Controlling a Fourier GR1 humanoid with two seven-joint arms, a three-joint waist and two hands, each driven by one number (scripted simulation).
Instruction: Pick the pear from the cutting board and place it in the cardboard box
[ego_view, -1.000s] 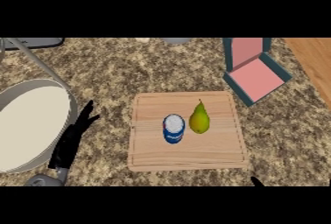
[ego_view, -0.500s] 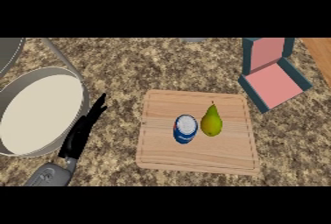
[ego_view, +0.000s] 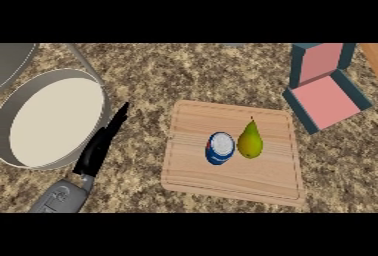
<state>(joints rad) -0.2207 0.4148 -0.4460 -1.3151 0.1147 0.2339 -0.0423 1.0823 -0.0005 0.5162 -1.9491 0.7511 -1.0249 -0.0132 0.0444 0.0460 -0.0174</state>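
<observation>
Counter (ego_view: 192, 75): speckled brown stone top, fills the head view.
Pan (ego_view: 48, 122): large round grey pan with a pale inside, at the left, cut by the left edge; a second grey rim shows at the top left corner.
Cutting board (ego_view: 235, 177): light wood, rectangular, right of centre, lying flat on the counter, slightly turned.
Cardboard box (ego_view: 325, 90): at the upper right, well apart from the board's contents; dark teal outside, pink inside, lid flap raised at the back, opening bare.
Left forearm (ego_view: 59, 197): grey, enters from the lower left edge.
Left hand (ego_view: 100, 147): black, fingers straight and together, pointing up and to the right along the pan's right rim; it holds nothing and lies left of the board, apart from it.
Right hand: does not show.
Pear (ego_view: 250, 141): yellow-green, lying on the board's middle, stem towards the far edge; just right of the can, contact cannot be told.
Can (ego_view: 220, 148): small, blue with a white top, standing upright on the board.
</observation>
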